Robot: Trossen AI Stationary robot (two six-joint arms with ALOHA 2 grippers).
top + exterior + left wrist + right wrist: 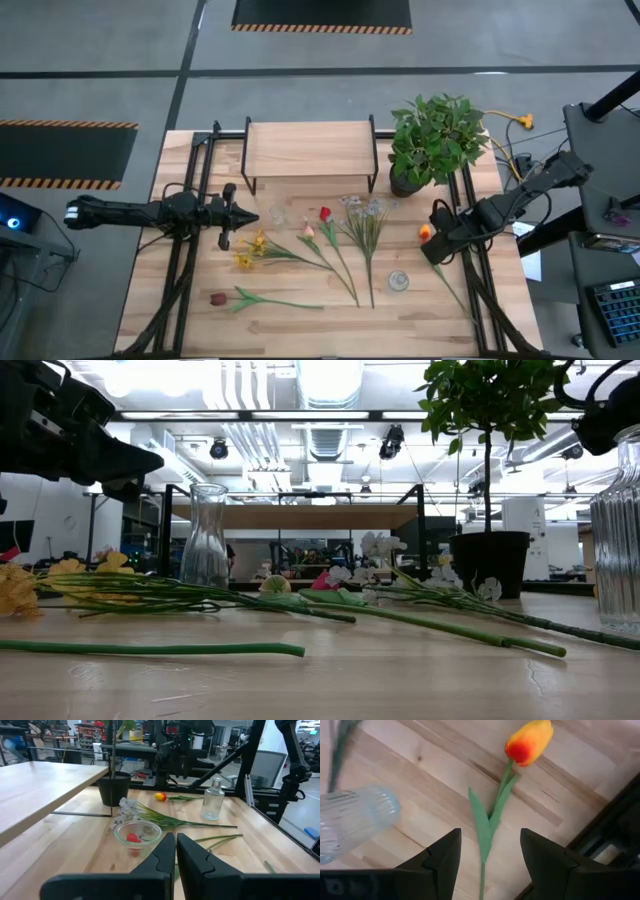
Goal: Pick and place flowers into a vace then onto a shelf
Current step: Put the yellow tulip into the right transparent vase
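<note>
While all flowers (340,240) lie on the tabletop (300,320), the released right end effector (490,865) straddles an orange tulip (530,742); left end effector (176,851) clenched.

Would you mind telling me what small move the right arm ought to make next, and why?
Probably lower the right gripper straight down and close on the stem of the orange tulip. Its fingers stand open on either side of the green stem, which lies flat on the table, so nothing is held yet. The left gripper waits shut near the clear vase.
</note>
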